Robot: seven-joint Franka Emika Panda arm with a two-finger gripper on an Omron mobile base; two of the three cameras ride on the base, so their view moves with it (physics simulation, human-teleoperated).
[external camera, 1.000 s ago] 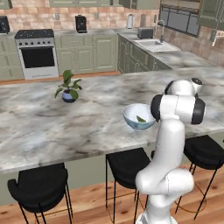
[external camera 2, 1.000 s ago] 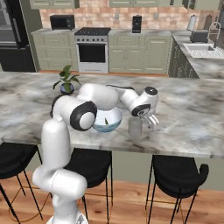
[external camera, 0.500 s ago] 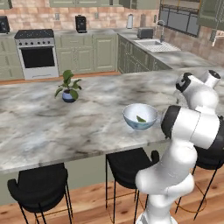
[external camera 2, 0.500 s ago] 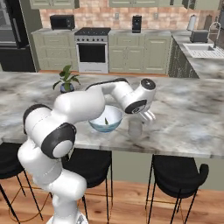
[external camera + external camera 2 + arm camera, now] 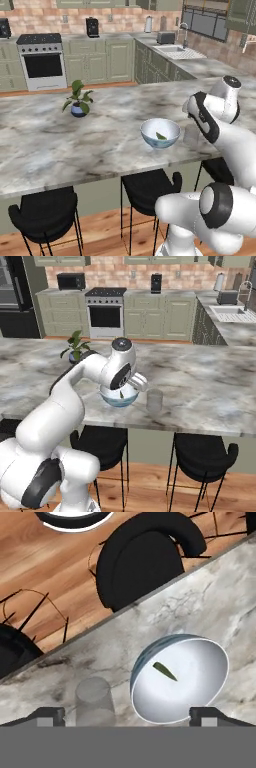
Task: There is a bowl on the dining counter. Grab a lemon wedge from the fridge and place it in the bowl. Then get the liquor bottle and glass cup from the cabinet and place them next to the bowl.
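- fingertips (image 5: 47,716) at the bottom of the hand view sit far apart, nothing between them, so the gripper (image 5: 128,717) is spread wide and empty
- glass cup (image 5: 94,701) stands upright on the dining counter (image 5: 200,607) just inside one fingertip, apart from both; looks freshly set down, a judgement only
- bowl (image 5: 180,679) lies just beside the cup on the same counter, a small gap between them, rim not touching the glass
- lemon wedge (image 5: 165,671) rests inside the bowl, a thin dark green sliver near the middle, long axis slanted across the bowl floor
- in the right base view the cup (image 5: 154,400) is on the bowl's right, near the counter's front edge, with the arm's wrist over the bowl (image 5: 120,397)
- liquor bottle is the piece left; I cannot find it on the counter
- black stool (image 5: 145,554) and wood floor lie past the counter edge
- potted plant (image 5: 77,99) stands well apart from the bowl, further along the counter
- next move probably turns on lifting the hand straight away from the cup without knocking it, then heading for the cabinet
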